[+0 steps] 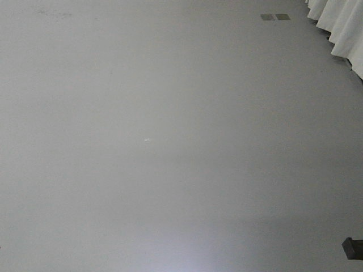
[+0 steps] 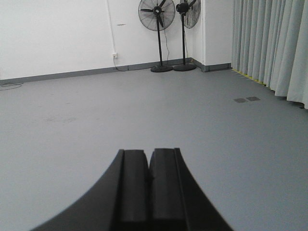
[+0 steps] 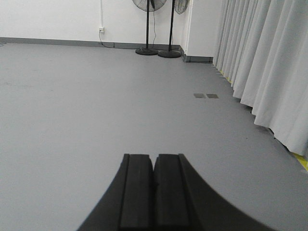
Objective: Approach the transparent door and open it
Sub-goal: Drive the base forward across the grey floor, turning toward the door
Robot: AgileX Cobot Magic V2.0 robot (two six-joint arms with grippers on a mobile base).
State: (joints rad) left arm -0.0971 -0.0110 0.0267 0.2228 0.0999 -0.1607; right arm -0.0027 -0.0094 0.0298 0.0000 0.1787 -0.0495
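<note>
Both sets of my jaws are clenched on nothing. The left gripper (image 2: 148, 166) shows its two black fingers pressed flat together, and the right gripper (image 3: 154, 166) looks the same, its pads meeting along one thin seam. Each points out level over a grey floor (image 2: 96, 110). The transparent door does not show in any of my three views, so I cannot say where it stands.

Ahead of my left wrist, a white wall (image 2: 57, 33) with a grey skirting runs across the far end of the room. Near the corner stand a first fan (image 2: 157, 14) and a second fan (image 2: 188, 12), both black, on round bases, side by side. A wall socket (image 2: 114, 55) sits low on the wall to their left.

Pale curtains (image 3: 269, 62) hang in folds down the right side and reach the floor, with a yellow strip (image 3: 301, 161) along their foot. Two small dark floor plates (image 3: 205, 96) lie side by side near the curtains — touching or nearly so.

The front camera sees mostly floor, with the plates and the curtain hem at its upper right. It also shows a small dark block (image 1: 353, 247) at the lower right edge — perhaps part of my own base, though I cannot tell.
</note>
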